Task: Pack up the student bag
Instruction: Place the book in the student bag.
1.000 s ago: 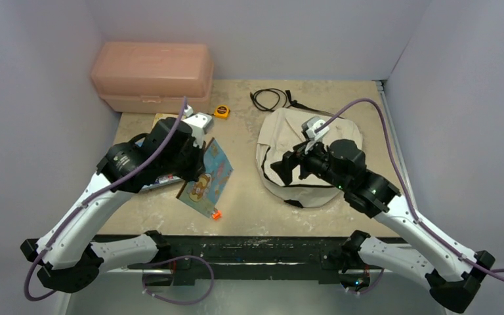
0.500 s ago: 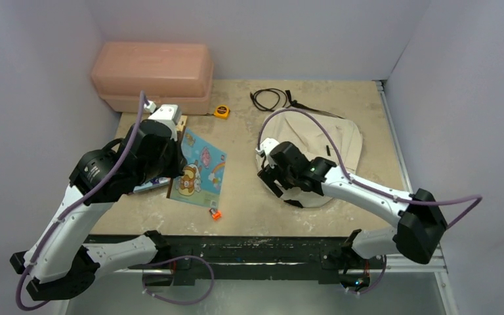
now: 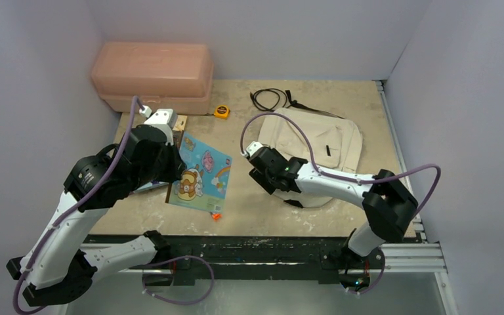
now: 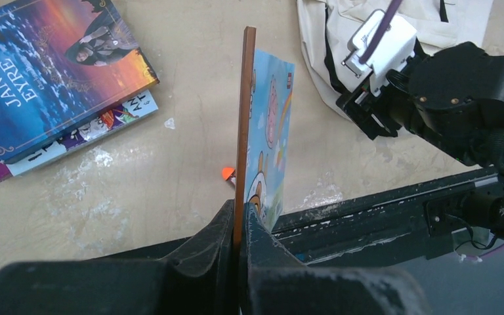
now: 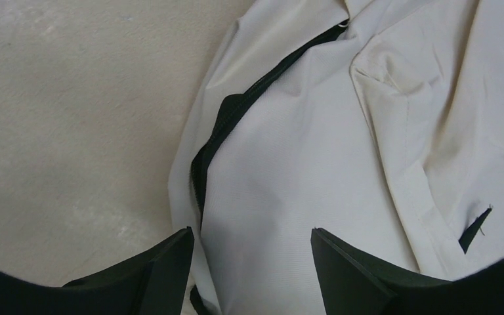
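Observation:
The student bag [image 3: 325, 139] is a beige fabric backpack with black zipper lines, lying flat at the right of the table. It also shows in the right wrist view [image 5: 315, 164] and the left wrist view [image 4: 331, 29]. My right gripper [image 3: 262, 174] [image 5: 249, 239] is open and empty, low over the bag's left edge, with the black zipper [image 5: 226, 121] just ahead of its left finger. My left gripper [image 4: 239, 223] [image 3: 170, 172] is shut on the edge of a thin blue picture book [image 3: 201, 172] [image 4: 269, 131] and holds it tilted on edge above the table.
A pink plastic box [image 3: 151, 75] stands at the back left. A yellow tape measure [image 3: 221, 111] and a black cable [image 3: 269, 98] lie at the back. A stack of books with Jane Eyre on top [image 4: 52, 65] lies left. A small orange item [image 3: 216, 214] lies near the front edge.
My left arm has drawn back to the left and tilted the picture book up. My right gripper has come down lower over the bag's left part.

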Robot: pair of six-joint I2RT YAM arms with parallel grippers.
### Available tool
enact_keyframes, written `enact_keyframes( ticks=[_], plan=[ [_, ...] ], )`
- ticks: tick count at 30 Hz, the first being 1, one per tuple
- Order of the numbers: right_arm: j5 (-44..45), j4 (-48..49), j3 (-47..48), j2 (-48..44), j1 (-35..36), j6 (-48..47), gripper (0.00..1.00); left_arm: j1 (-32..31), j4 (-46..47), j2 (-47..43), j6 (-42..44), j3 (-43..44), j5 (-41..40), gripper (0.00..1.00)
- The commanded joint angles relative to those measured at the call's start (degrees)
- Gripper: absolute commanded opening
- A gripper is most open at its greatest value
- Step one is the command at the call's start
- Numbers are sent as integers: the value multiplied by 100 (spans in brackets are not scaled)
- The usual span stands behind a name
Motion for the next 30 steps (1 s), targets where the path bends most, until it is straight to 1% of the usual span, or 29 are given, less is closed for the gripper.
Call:
enact_keyframes(
  ticks=[1, 4, 6, 11, 16, 18, 19, 24, 26, 30],
  plan=[
    [981, 148, 429, 255, 57, 502, 67, 24, 258, -98, -188, -58, 177, 0],
    [1024, 105, 445, 303, 82, 589, 64, 19, 260, -115, -209, -96, 214, 0],
    [1010, 125, 395, 251, 86, 577, 64, 24, 267, -125, -208, -119, 227, 0],
    [1554, -65, 364, 202, 90, 665, 64, 24, 286, -125, -215, -136, 253, 0],
    [1470, -148, 279, -66, 92, 639, 64, 25, 279, -125, -225, -132, 258, 0],
    [1569, -270, 285, -110, 85, 732, 58, 25, 272, -125, -225, -141, 246, 0],
    [1603, -290, 260, -152, 85, 750, 56, 20, 273, -121, -222, -149, 245, 0],
    [1622, -337, 60, -212, 88, 772, 55, 22, 291, -117, -231, -186, 269, 0],
    [1705, -353, -25, -199, 88, 763, 57, 25, 289, -125, -241, -180, 284, 0],
    [2166, -302, -349, -32, 92, 640, 66, 25, 291, -171, -246, -208, 283, 0]
  ],
)
